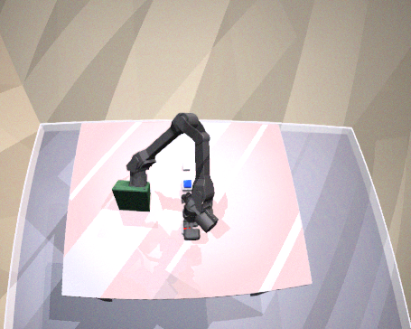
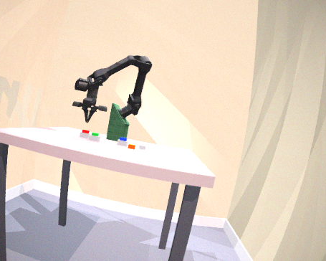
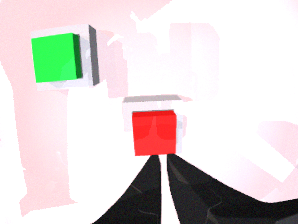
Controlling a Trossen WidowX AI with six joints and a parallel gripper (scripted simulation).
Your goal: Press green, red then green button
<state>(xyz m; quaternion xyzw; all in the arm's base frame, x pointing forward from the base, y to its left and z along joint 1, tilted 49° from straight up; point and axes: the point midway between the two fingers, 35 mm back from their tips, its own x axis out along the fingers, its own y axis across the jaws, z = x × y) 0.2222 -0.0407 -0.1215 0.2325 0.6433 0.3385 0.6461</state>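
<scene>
The red button (image 2: 85,131) (image 3: 154,133) stands raised on its white base. In the top view only a sliver of it shows under the gripper. The green button (image 2: 95,134) (image 3: 54,58) stands raised on its own base beside it, up and to the left in the wrist view; the arm hides it in the top view. My gripper (image 2: 87,121) (image 3: 162,161) is shut and empty. Its tips hang above the red button, clear of it in the exterior view; in the wrist view they show at the red cap's near edge.
A blue button (image 1: 187,183) (image 2: 122,139) stands farther along the table (image 1: 266,181) (image 2: 161,158). An orange block (image 2: 131,146) and a small white block (image 1: 186,167) (image 2: 142,147) lie past it. The arm's green base (image 1: 133,199) (image 2: 117,125) stands at one side.
</scene>
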